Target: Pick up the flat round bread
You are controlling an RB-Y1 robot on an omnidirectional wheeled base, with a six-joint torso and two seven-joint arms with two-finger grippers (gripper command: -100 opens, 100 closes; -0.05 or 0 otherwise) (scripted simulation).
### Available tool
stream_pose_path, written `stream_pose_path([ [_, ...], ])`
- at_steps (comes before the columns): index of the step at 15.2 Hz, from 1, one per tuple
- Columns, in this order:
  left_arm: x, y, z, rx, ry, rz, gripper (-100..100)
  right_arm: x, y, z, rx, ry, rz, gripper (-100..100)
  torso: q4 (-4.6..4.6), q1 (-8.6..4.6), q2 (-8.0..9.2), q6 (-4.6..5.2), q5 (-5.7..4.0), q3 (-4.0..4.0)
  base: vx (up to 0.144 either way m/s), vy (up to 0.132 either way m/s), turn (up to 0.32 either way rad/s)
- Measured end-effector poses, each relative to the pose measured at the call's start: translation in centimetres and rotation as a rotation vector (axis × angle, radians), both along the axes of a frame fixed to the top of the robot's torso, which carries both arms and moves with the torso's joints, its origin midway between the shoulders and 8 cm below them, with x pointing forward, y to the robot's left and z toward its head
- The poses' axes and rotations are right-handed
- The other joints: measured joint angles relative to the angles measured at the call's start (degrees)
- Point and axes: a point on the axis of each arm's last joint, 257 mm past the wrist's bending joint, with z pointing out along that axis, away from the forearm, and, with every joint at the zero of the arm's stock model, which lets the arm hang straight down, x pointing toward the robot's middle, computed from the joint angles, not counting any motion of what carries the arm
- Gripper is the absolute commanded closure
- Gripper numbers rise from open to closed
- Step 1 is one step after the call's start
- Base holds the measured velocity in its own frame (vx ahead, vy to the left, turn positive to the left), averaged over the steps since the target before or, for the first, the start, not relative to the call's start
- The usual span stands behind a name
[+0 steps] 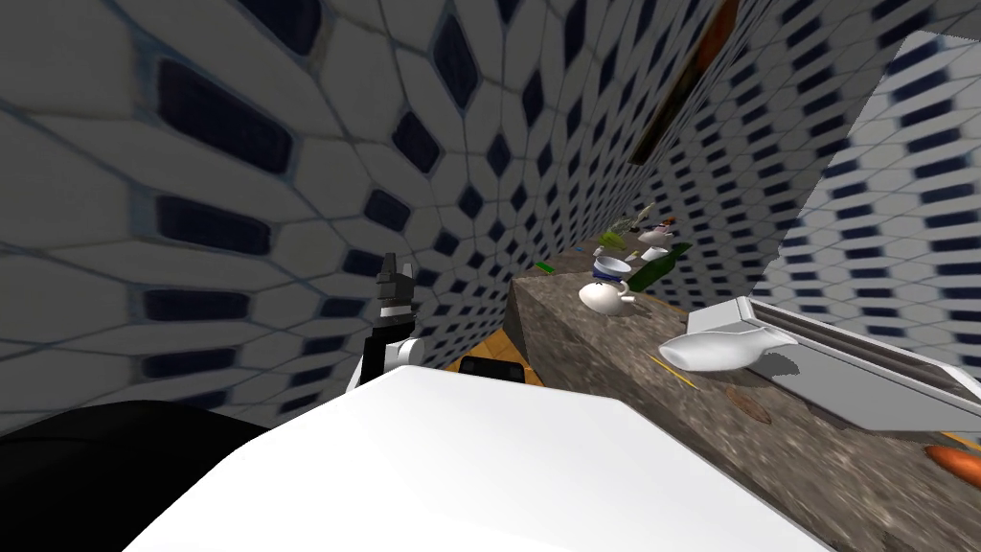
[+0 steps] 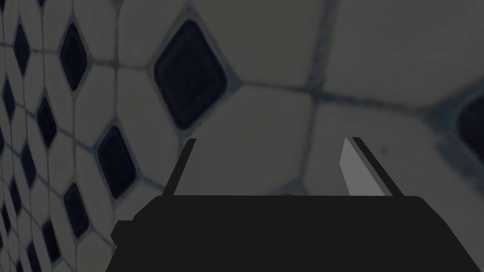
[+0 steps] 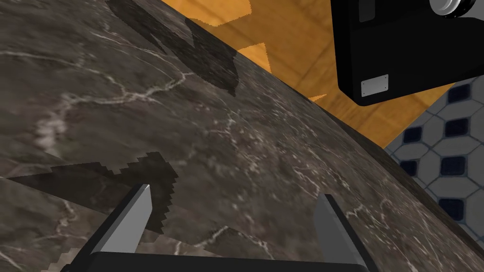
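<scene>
Nearest, the right gripper (image 3: pixel 231 222) hangs over a dark, white-veined stone countertop (image 3: pixel 189 118). Its two blade fingers stand apart and hold nothing, and a jagged shadow lies on the stone just beside one finger. The flat round bread (image 1: pixel 747 404) appears in the head view as a thin brown oval lying flat on this same countertop. It sits just in front of a white box-shaped appliance (image 1: pixel 843 369) and near a white jug (image 1: pixel 728 347) lying on its side. How far the bread lies from the right gripper cannot be told. An orange elongated thing (image 1: pixel 953 462) rests on the stone near the picture's right edge. Farther along the counter stand a white teapot (image 1: pixel 605 297) and a green bottle (image 1: pixel 661 268) among smaller items too small to name. Beyond the counter's edge in the right wrist view are an orange floor (image 3: pixel 293 47) and, past it, a tiled wall (image 1: pixel 239 192) of pale tiles set with dark blue diamonds; the same tiling covers the walls around the counter. The left gripper (image 2: pixel 272 165) points at this wall, its fingers likewise apart and holding nothing. In the head view the left forearm rises upright close beside the tiles, well apart from the bread.
</scene>
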Motion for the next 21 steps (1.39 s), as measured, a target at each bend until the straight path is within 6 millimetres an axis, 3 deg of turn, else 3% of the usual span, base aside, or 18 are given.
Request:
stream_pose_path([
  [13,0.0,0.0,0.0,0.0,0.0,0.0,0,-0.2,-0.1,0.1,-0.002,0.005,-0.009,-100,-0.01,0.05,-0.03,0.0,0.01,-0.02,0.005,-0.003,0.023],
  [21,0.0,0.0,0.0,0.0,0.0,0.0,0,-1.3,-1.3,1.3,-0.027,0.024,-0.054,-100,-0.02,0.04,-0.11,-0.01,0.01,-0.07,0.021,-0.012,0.088],
])
